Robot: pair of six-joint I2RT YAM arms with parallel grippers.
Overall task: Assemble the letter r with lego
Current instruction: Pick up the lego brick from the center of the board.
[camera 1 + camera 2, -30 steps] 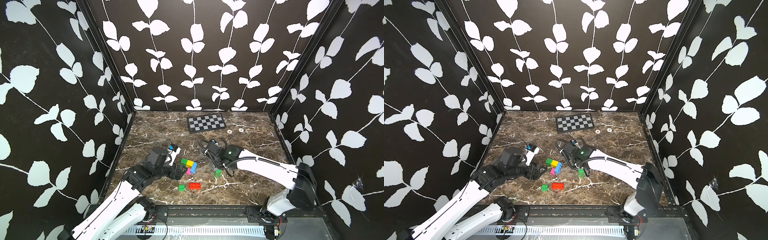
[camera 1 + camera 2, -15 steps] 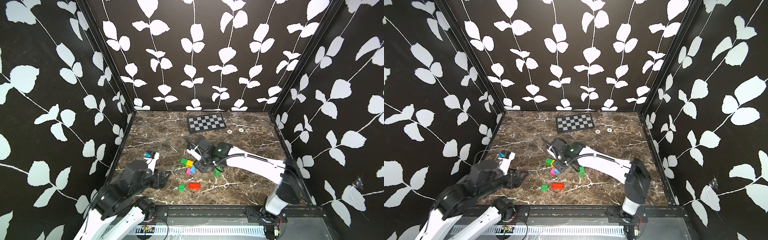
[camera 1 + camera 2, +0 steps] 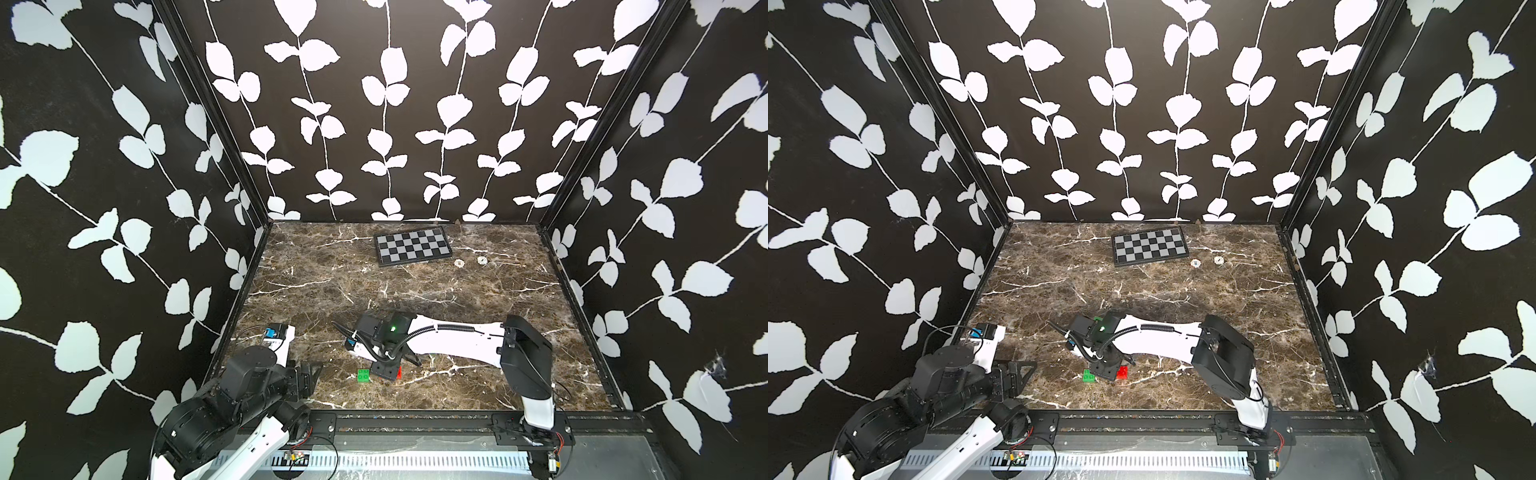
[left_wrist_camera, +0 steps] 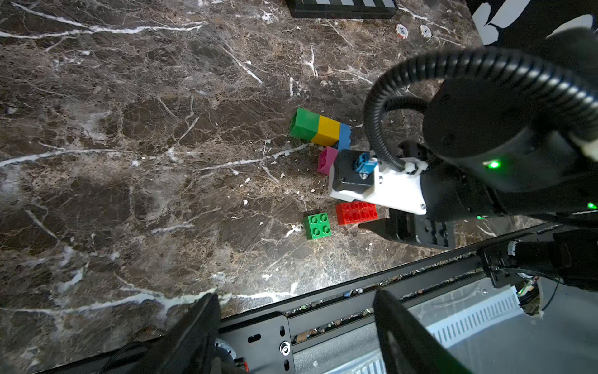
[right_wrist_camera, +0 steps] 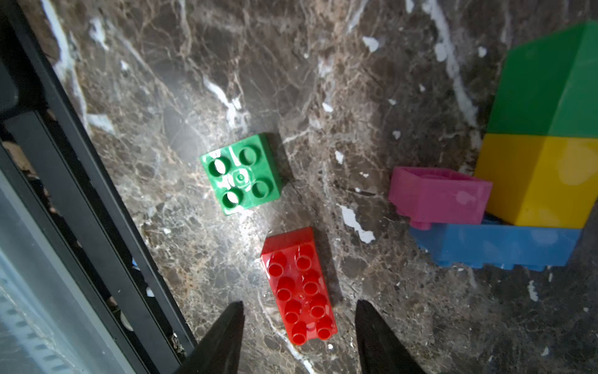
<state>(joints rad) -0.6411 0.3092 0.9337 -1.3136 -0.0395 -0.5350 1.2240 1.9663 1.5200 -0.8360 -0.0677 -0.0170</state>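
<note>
Right tool [image 5: 299, 304] shifted over red brick [image 5: 299, 285] | jaws apart, empty | brick end between tips

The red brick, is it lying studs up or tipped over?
Studs up. The red brick lies flat on the marble table; its eight studs face the right wrist camera.

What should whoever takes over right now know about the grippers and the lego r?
Left gripper: open, empty, over the table's front edge.
Right gripper: open, fingers either side of the red brick, not gripping.
Bricks: loose green brick beside the red; green-yellow-blue cluster lies on its side, pink brick against it.
Done: part of the letter joined.
Left: red, loose green, perhaps pink, to add.
</note>
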